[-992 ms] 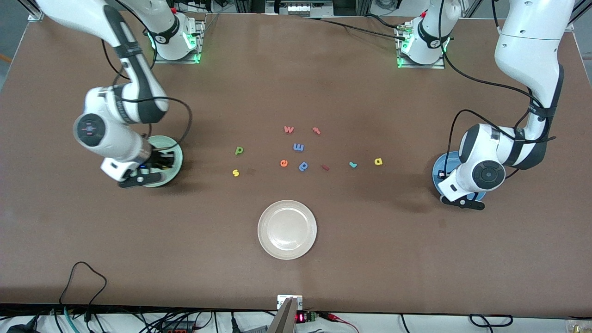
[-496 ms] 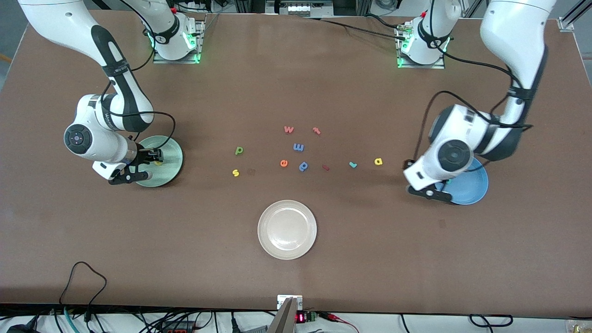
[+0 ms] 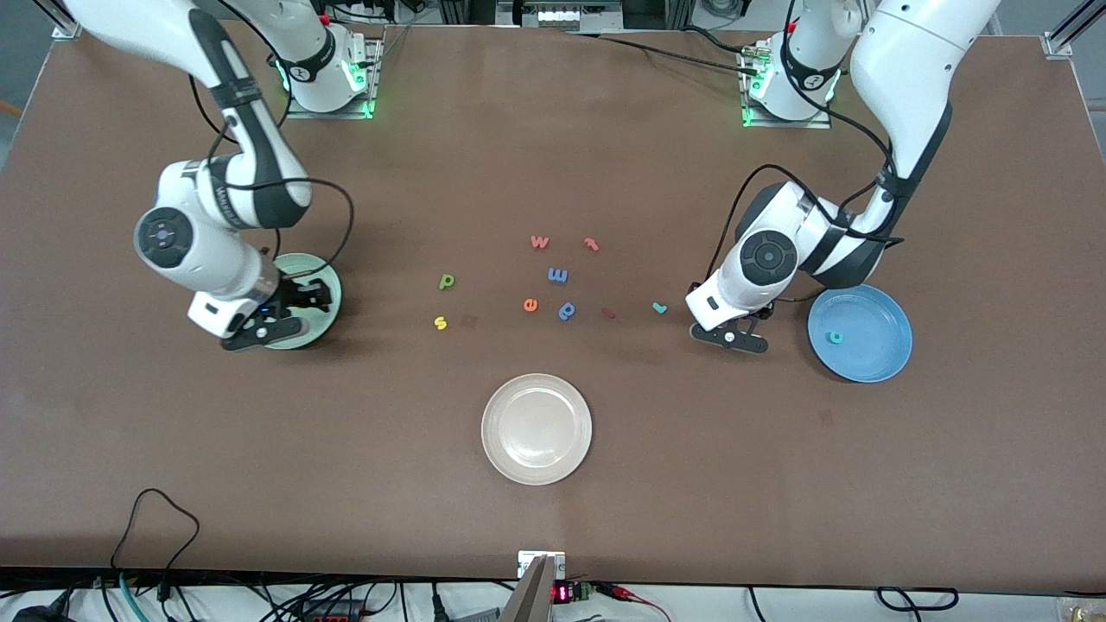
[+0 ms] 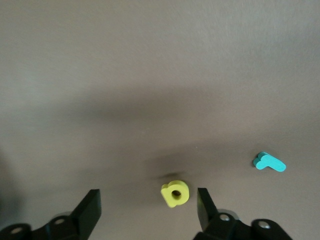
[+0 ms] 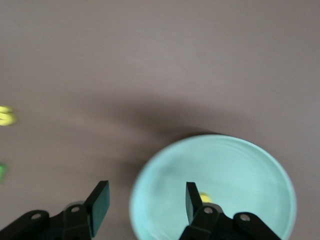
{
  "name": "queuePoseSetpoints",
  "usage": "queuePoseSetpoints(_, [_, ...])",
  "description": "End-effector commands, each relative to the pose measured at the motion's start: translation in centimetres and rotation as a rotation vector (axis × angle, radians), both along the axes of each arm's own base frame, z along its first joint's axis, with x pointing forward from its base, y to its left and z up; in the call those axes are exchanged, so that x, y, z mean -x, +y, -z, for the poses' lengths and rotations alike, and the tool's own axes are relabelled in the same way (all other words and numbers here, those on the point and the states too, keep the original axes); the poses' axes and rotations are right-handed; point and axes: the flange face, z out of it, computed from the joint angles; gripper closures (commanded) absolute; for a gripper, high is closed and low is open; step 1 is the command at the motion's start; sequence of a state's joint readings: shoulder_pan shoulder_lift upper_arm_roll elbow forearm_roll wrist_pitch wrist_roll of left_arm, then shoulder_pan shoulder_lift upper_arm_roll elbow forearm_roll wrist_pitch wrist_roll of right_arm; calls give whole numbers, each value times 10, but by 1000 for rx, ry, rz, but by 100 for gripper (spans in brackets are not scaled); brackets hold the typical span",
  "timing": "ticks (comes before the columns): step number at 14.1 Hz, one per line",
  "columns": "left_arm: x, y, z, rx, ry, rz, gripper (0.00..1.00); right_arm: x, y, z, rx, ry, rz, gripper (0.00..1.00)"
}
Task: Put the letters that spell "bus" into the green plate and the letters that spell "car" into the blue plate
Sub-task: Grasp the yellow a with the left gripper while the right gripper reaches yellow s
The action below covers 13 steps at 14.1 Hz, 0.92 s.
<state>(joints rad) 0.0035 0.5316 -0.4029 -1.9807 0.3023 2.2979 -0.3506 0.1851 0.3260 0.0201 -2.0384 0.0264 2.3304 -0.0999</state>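
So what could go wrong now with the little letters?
The left gripper hangs open over the yellow a, but the letter sits much closer to one finger, so it might get pushed away instead of pinched. Also, the green letter and the blue b have nearly the same shape, so the right gripper, open over the green plate, could fetch the wrong one next.

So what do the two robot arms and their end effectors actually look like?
Both arms are glossy white with dark grey joint bands and round dark caps on the wrist joints. Loose black cables loop along each. The bases glow green. The left end effector and right end effector each have two flat black fingers with small screws at the mounts.
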Motion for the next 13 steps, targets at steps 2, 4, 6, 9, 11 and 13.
queuePoseSetpoints(2, [17,-2,16,40,-16,-9,20,-1,86,0,-8,-20,-67,30])
queuePoseSetpoints(4, [24,-4,26,64,-30,0,24,-7,119,6,-13,-31,-116,31])
queuePoseSetpoints(6, [30,-3,34,62,-12,9,34,-11,150,17,-16,-33,-156,38])
queuePoseSetpoints(9, [31,-4,34,60,-10,14,56,-1,185,47,-13,-13,-199,40])
queuePoseSetpoints(11, [30,-1,34,58,-7,6,74,-1,193,58,-25,-42,-197,40])
queuePoseSetpoints(13, [24,2,25,56,-19,-1,79,2,196,69,-22,-37,-195,40])
